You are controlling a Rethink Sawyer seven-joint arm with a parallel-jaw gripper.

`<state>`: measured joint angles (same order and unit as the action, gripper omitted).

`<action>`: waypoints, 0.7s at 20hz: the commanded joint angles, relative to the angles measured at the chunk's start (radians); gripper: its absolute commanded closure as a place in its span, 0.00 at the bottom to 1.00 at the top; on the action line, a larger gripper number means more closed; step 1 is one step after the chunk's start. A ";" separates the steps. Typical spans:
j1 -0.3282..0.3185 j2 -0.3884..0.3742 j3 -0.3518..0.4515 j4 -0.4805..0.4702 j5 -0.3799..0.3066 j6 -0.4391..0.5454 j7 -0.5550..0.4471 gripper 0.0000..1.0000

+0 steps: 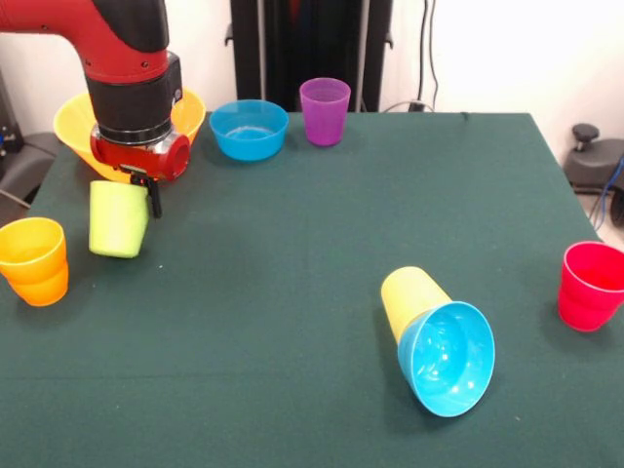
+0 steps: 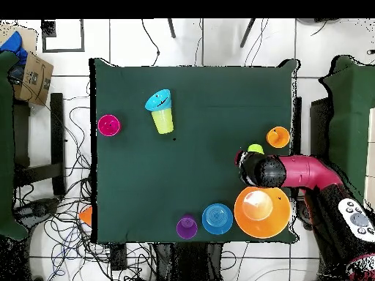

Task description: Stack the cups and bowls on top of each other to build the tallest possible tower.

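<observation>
The lime green cup (image 1: 118, 219) is being held base down, slightly tilted, at the surface's (image 1: 292, 244) edge, between the orange cup (image 1: 35, 260) and the large yellow bowl (image 1: 73, 122). The tool (image 1: 146, 191) is sitting directly above it; one finger is seen against the cup's side, apparently closed on it. The toppled yellow cup (image 1: 409, 297), with a blue bowl (image 1: 448, 359) at its mouth, is lying well apart, across the surface.
</observation>
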<state>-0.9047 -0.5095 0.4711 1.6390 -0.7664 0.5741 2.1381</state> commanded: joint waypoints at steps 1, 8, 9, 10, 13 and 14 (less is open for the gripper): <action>-0.016 -0.024 0.018 0.044 -0.021 -0.019 -0.132 1.00; -0.015 -0.031 0.020 0.064 -0.005 -0.012 -0.103 1.00; -0.012 -0.033 0.018 0.068 -0.009 -0.018 -0.098 1.00; -0.010 -0.036 0.017 0.071 -0.012 -0.025 -0.092 1.00; -0.006 -0.042 0.013 0.075 -0.015 -0.029 -0.085 1.00; -0.004 -0.045 0.011 0.076 -0.015 -0.025 -0.085 1.00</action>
<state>-0.9357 -0.5533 0.4708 1.6568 -0.7662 0.5743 2.1381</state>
